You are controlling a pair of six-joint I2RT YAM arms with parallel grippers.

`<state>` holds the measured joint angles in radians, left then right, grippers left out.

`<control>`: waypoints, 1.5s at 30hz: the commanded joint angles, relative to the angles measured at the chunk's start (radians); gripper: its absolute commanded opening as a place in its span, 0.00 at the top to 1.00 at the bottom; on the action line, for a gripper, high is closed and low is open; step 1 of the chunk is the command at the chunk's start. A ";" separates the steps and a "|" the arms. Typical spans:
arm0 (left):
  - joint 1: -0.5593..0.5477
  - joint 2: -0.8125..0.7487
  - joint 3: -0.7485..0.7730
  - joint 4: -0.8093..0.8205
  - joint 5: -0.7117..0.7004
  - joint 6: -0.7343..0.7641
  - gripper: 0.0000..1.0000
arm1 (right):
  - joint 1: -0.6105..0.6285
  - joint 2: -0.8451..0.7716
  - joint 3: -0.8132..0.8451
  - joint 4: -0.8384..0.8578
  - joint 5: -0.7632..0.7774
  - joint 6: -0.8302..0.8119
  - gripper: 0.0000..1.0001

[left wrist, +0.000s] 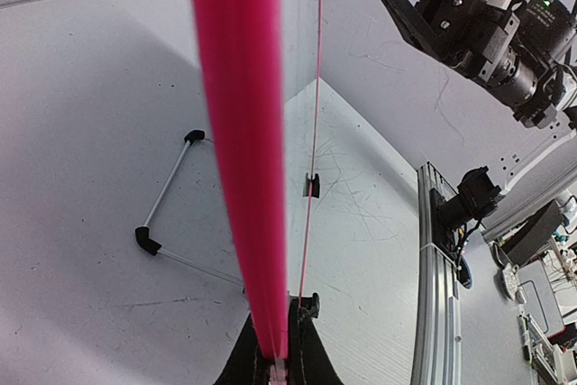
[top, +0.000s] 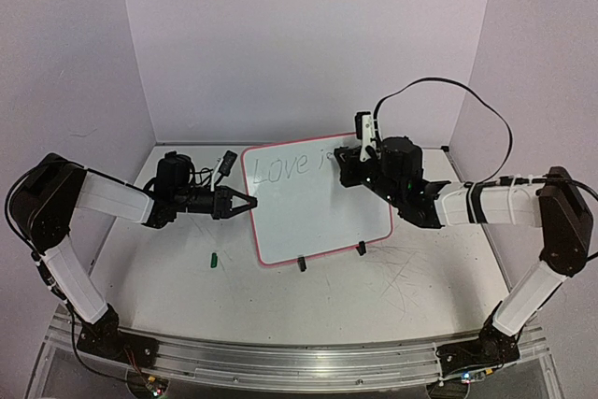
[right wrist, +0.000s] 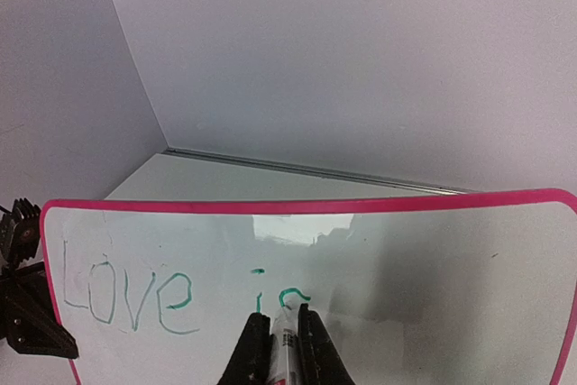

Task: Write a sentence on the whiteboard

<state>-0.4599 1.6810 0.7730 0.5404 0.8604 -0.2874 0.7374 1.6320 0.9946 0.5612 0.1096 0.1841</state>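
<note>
We are partway through the writing step. The right gripper [right wrist: 279, 317] is closed on a pen [right wrist: 287, 349], whose tip touches the whiteboard [top: 318, 203] just ahead of the fingertips. The writing [right wrist: 178, 302] reads "Love" off to the left of those fingers. An "i" and a rounded stroke (an "s", as far as we can tell) sit directly above them.

The left gripper [top: 245, 201] is clamped on the pink frame [left wrist: 236, 132] at the whiteboard's left edge. In its wrist view, the frame runs straight out from between the closed fingers.

The whiteboard stands on the table [top: 392, 296] on two black feet [top: 301, 264], between the two grippers. Its long axis runs sideways, from the left fingers across to beyond the right ones. It leans back, with its written face turned toward the pen and the arms. The pen's long axis lies along the right fingers and points into that face.

We judge that the next move is to finish this letter and lift the tip clear. The pen then shifts to bare white, right of or below the fingers, to start another word. Pressure should be light while the left fingers brace the edge, or the whiteboard may tip.

A small green cap [top: 213, 258] lies on the table below the left fingers, apart from them.
</note>
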 commanded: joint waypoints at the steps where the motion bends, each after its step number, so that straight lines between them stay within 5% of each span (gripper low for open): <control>1: 0.006 -0.006 0.037 -0.017 -0.085 0.063 1.00 | -0.001 -0.028 -0.025 -0.036 0.046 -0.009 1.00; 29: 0.006 -0.008 0.033 -0.017 -0.086 0.063 1.00 | 0.052 0.003 -0.024 -0.023 0.044 0.006 1.00; 39: 0.006 -0.003 0.034 -0.017 -0.097 0.063 1.00 | 0.050 -0.233 -0.183 0.064 0.032 -0.023 1.00; 45: 0.006 -0.004 0.033 -0.019 -0.105 0.048 1.00 | 0.068 -0.209 -0.187 -0.032 -0.078 -0.098 1.00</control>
<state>-0.4599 1.6810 0.7799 0.5285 0.8635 -0.2850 0.7898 1.3964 0.7963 0.5716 0.1110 0.1454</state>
